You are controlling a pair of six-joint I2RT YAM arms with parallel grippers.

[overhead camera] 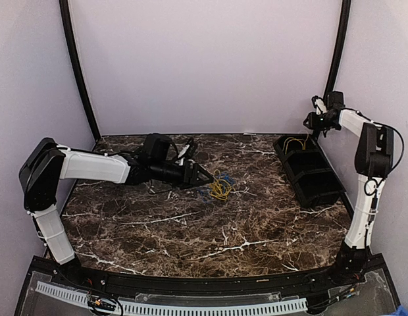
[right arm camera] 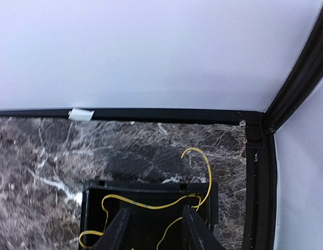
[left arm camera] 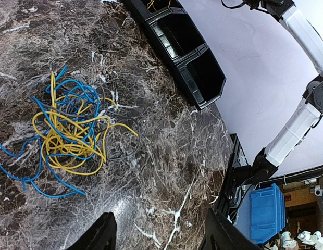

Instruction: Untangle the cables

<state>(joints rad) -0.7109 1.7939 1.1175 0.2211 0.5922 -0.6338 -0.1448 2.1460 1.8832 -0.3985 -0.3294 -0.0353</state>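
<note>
One loop of tangled thin yellow-and-blue wires (left arm camera: pixel 67 138) ahead of the gaping left gripper (left arm camera: pixel 160 223) should be pinched alone (right gripper (right arm camera: pixel 156 212) jaws parted too).

- The left arm (overhead camera: pixel 92 166) and right arm (overhead camera: pixel 363 217) are clad in white shells with black joints.
- The left claw (left arm camera: pixel 160 228) is finished in black.

Robotics lab test cell
Pale enclosure walls (overhead camera: pixel 204 66) and black frame posts (overhead camera: pixel 74 66) box in a marble-patterned table (overhead camera: pixel 191 230); a blue crate (left arm camera: pixel 265 213) sits outside.
</note>
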